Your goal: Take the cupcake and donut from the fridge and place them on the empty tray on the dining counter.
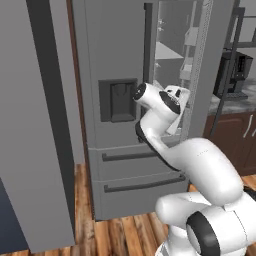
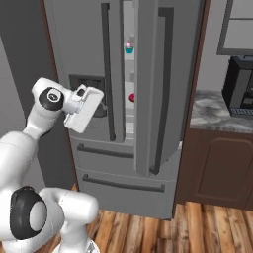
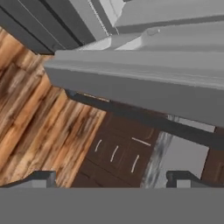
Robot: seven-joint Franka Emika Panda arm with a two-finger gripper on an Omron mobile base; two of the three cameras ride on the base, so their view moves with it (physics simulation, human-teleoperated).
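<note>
Cupcake [image 2: 129, 47] sits high inside the fridge [image 2: 89, 44], on an upper shelf you can see through the narrow gap between the two doors in the right base view; its pink frosting and teal wrapper are just visible. Below it, on a lower shelf in the same gap, you can make out the red donut [image 2: 132, 97]. The right-hand door stands partly ajar. Your gripper [image 3: 111, 177] hangs in front of the fridge beside the dark dispenser panel [image 1: 118, 100], well apart from both pastries. Its fingers [image 3: 41, 177] are spread wide and pinch nothing. In the hand view you look along the door's edge down at the wooden floor [image 3: 30, 127] and dark brown cabinet fronts [image 3: 118, 153].
</note>
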